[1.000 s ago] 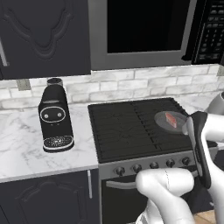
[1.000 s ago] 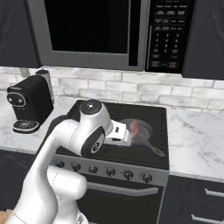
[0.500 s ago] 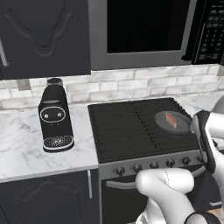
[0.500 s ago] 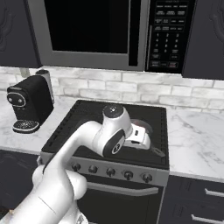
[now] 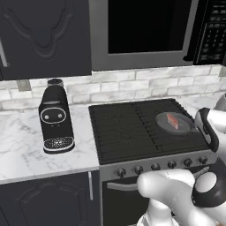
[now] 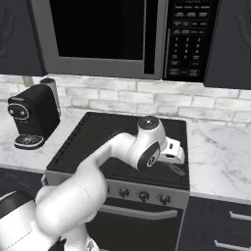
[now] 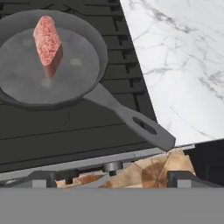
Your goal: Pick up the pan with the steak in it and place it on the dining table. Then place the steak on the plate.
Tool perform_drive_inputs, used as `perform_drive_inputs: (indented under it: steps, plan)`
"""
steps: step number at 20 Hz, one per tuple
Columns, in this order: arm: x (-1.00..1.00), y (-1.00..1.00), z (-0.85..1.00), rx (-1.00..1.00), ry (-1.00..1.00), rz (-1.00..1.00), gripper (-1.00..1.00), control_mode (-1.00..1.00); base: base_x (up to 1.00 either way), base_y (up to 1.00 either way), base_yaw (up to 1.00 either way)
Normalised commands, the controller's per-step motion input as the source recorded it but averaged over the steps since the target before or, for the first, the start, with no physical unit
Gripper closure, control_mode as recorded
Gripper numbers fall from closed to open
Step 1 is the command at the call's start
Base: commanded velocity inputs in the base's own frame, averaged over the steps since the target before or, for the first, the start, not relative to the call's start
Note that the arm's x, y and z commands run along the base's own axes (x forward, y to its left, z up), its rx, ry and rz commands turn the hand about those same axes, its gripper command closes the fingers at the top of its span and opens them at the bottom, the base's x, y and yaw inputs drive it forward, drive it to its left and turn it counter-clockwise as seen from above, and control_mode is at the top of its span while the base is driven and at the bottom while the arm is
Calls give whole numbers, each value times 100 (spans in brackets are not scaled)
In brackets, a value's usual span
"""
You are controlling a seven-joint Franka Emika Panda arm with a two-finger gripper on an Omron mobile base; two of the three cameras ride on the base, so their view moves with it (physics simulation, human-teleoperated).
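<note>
The dark grey pan (image 7: 48,65) sits on the black stove's (image 5: 132,128) front right burner, and the pinkish-red steak (image 7: 47,40) lies in its far half. The pan's straight handle (image 7: 131,117) points toward the stove's front right corner. In the left base view the pan (image 5: 175,124) and steak (image 5: 172,120) lie just left of my forearm. My gripper (image 7: 111,178) is open, hovering above and off the end of the handle, touching nothing. In the right base view my wrist covers the pan, with the handle (image 6: 177,170) poking out below it. The dining table and the plate are out of view.
A black coffee machine (image 5: 55,118) stands on the marble counter left of the stove. A microwave (image 6: 105,34) hangs above. More marble counter (image 7: 179,61) lies right of the stove. Knobs (image 5: 154,167) line the stove's front edge.
My arm has swung right and down toward the stove's front right corner, bringing the hand over the pan's handle. The jaws stayed open. Pan and steak have not moved.
</note>
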Motion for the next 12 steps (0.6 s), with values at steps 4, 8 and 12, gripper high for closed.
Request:
perform_drive_inputs:
  steps: [4,8,12]
  plan:
    - [39,-41,-17,0,5,1,-100,-100,0,0,0]
    - [20,-24,-25,-3,4,6,-100,-100,0,0,0]
    - [0,-14,-34,-6,3,14,-100,-100,0,0,0]
